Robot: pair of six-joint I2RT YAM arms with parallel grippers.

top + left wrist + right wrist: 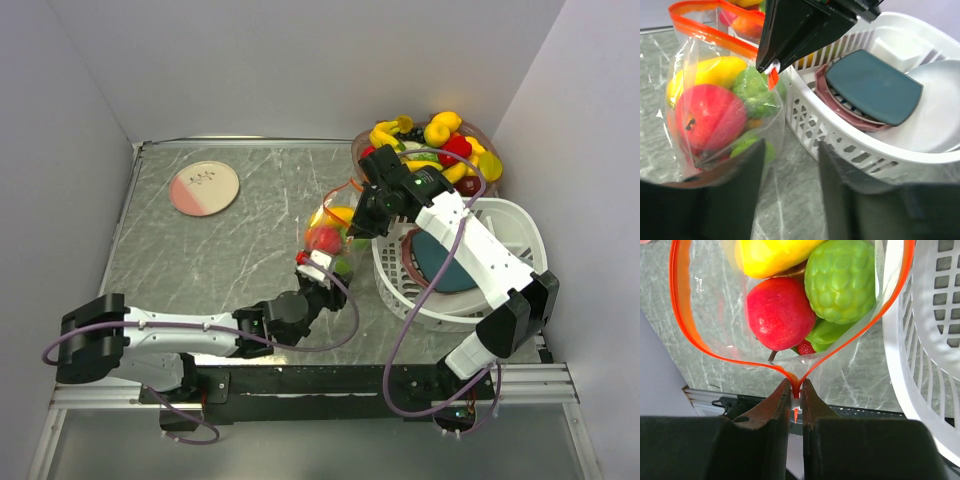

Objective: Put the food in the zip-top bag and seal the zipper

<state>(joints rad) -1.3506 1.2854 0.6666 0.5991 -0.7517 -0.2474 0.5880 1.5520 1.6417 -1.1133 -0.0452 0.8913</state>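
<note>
The zip-top bag (333, 235) stands on the table next to the white basket, mouth open. The food inside shows in the right wrist view: a red apple (779, 312), a green bumpy fruit (840, 280), a yellow piece (767, 255) and a strawberry (805, 347). The orange-red zipper (679, 325) forms an open loop. My right gripper (796, 392) is shut on its white slider (796, 402) at the loop's near end; it also shows in the top view (358, 222). My left gripper (789, 200) is open high beside the bag (715, 105).
The white slatted basket (520, 225) holds a teal plate (872, 85) and stands right of the bag, close to my left gripper's right finger (840, 195). A clear bowl of more toy fruit (435, 140) is at the back right. A pink-and-white plate (205, 187) lies at the back left.
</note>
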